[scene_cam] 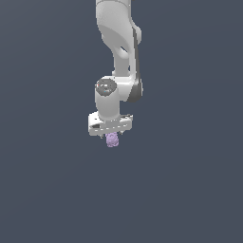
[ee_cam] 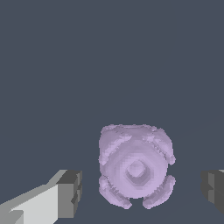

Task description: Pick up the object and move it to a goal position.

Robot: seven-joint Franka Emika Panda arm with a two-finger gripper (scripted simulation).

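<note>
Arm: we see the white Panda arm reaching down from the top edge of the exterior view, its wrist pointing straight down.

Gripper: the gripper hangs below the wide white hand block; in the wrist view its point lies midway between the two tips.

Fingers: we see one dark grey pad on a white finger and the other pad at the opposite frame edge — both stand apart from the blob, with plain background showing in each gap.

Jaws: open, touching nothing that we can see.

Object: the pale lilac knobbly object sits between the two fingers, directly under the hand.

Surface: a flat, uniform slate-grey ground fills both views; we cannot tell whether the object rests on it.
</note>
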